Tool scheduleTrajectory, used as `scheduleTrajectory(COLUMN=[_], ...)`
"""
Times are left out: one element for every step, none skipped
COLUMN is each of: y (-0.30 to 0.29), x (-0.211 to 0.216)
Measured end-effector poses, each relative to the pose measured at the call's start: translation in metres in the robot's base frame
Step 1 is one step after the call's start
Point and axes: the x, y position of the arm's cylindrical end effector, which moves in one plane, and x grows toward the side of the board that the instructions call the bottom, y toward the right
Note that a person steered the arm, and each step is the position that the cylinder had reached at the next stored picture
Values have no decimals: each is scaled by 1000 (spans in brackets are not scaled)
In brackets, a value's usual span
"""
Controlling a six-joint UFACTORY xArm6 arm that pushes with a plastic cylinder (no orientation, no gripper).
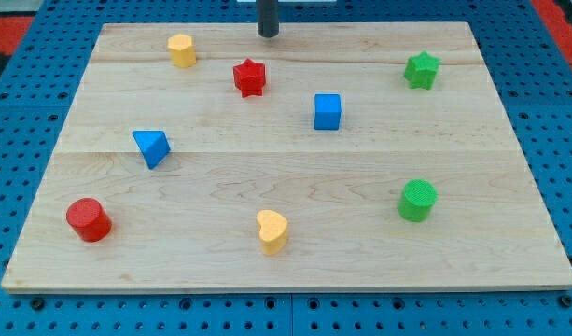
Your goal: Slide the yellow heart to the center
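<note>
**Yellow heart parked near the bottom edge**

The yellow heart sat low on the wooden board, close to the view's bottom edge, with bare wood above it toward the middle. Its lobes seemed to face the view's left, though I couldn't really tell. My tip was way off at the view's top edge, just above the red star. No jaws, just a rod.

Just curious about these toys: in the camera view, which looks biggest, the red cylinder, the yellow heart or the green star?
1. red cylinder and yellow heart: the cylinder looks biggest, both nearer the view's bottom.
2. green star: smallest-looking, possibly only farther away.
</note>
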Motion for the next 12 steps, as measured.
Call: scheduleTrajectory(y=[5, 15, 19, 21, 17, 5, 22, 42, 42, 42, 42, 42], x=[5, 5, 8, 20, 40, 57, 60, 61, 72, 86, 104, 118])
